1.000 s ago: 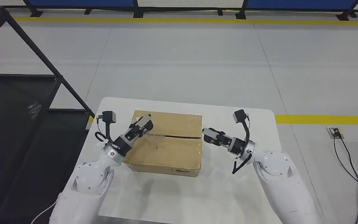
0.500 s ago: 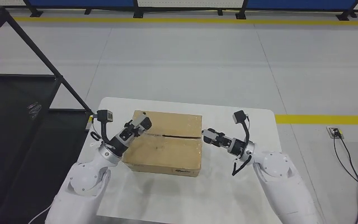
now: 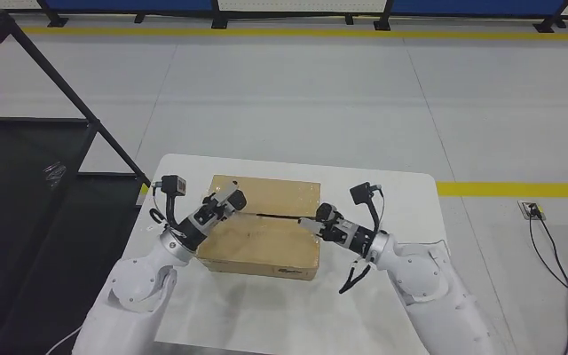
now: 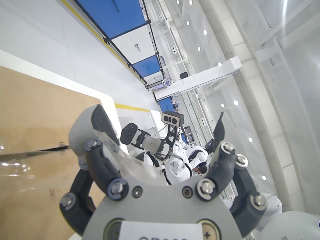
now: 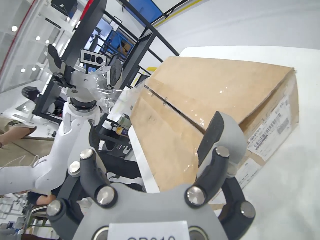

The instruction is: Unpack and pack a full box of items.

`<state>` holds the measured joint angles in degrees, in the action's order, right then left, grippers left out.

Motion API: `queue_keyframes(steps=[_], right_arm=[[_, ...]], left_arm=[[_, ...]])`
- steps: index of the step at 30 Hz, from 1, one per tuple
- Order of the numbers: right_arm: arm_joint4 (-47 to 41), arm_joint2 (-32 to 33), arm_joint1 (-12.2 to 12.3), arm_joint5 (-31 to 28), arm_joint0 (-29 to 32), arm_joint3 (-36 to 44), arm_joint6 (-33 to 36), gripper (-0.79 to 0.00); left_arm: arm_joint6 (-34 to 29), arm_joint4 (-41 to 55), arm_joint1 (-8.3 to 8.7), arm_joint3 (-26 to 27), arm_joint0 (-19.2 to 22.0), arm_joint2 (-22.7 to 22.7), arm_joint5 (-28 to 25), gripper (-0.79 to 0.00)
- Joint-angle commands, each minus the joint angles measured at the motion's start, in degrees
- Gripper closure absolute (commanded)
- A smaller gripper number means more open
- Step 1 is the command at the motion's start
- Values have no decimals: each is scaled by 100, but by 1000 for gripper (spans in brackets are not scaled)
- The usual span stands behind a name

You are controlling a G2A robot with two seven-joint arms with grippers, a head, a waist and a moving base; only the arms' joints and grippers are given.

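One cardboard box (image 3: pixel 266 238) at the middle of one white table (image 3: pixel 382 293), flaps down and meeting along a single dark seam across the top. Two grippers above it, one near each end of that seam.

Left gripper (image 3: pixel 232 197) over the box's left end, released, fingers spread wide, nothing pinched between them. One crumpled strip of clear tape (image 5: pixel 107 92) clinging to one of its fingers and trailing toward the box's edge. Hard to tell whether the strip's far end touches the cardboard or hangs free.

Right gripper (image 3: pixel 311 222) at the right end of the seam, likewise slack, jaws apart, nothing clasped.

One barcode label (image 5: pixel 272 131) on the box's right end wall, print too small to make out. Contents hidden beneath the shut flaps. Glossy patches along the seam, too faint to call tape or glare.

From the left wrist: box (image 4: pixel 37 116) cut off at the frame edge, tape (image 4: pixel 117 148) smeared glassily over one finger pad. From the right wrist: own gripper (image 5: pixel 153 123) with one finger plain against the cardboard, the other edge-on and hard to make out.
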<state>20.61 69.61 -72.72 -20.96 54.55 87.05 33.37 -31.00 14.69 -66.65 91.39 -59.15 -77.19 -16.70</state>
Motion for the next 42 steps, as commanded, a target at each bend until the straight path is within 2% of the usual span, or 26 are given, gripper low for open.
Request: queue_keyframes(steps=[1, 5, 13, 16, 21, 26, 27, 29, 30, 31, 33, 40, 42], right_arm=[[231, 8, 5, 205, 144, 135, -243, -785], [319, 101, 31, 268, 376, 285, -429, -785], [451, 222, 86, 35, 669, 437, -508, -785], [974, 103, 76, 44, 815, 699, -970, -785], [2358, -438, 4, 790, 1001, 1226, -1750, -785], [2983, -981, -117, 1445, 766, 1201, -2035, -785], [3062, -1072, -142, 1533, 707, 1167, -2084, -767], [3195, -1225, -187, 1666, 580, 1076, -2099, -545], [3241, -1291, -208, 1725, 516, 1030, -2079, -526], [3278, -1350, -227, 1761, 455, 991, -2051, -437], [3364, -1449, -264, 1849, 349, 921, -2028, -437], [3834, -1766, -381, 2276, 164, 795, -2050, -332], [3879, -1805, -405, 2321, 146, 784, -2035, -332]], left_arm=[[19, -6, -24, -38, 86, 141, 61, -785], [171, -100, -80, -163, 263, 403, 102, -785], [696, -224, -223, -515, 651, 871, 183, -785], [791, -275, -257, -569, 707, 961, 162, -785], [842, -324, -289, -589, 737, 1015, 162, -785], [854, -379, -308, -560, 714, 1023, 162, -785], [850, -387, -311, -555, 709, 1023, 161, -785], [849, -396, -317, -548, 699, 1017, 161, -785], [848, -400, -319, -545, 695, 1014, 162, -785], [844, -395, -323, -542, 691, 1011, 160, -785], [844, -391, -328, -540, 684, 997, 160, -785], [808, -403, -343, -531, 672, 952, 172, -785], [785, -405, -347, -532, 674, 947, 185, -785]])
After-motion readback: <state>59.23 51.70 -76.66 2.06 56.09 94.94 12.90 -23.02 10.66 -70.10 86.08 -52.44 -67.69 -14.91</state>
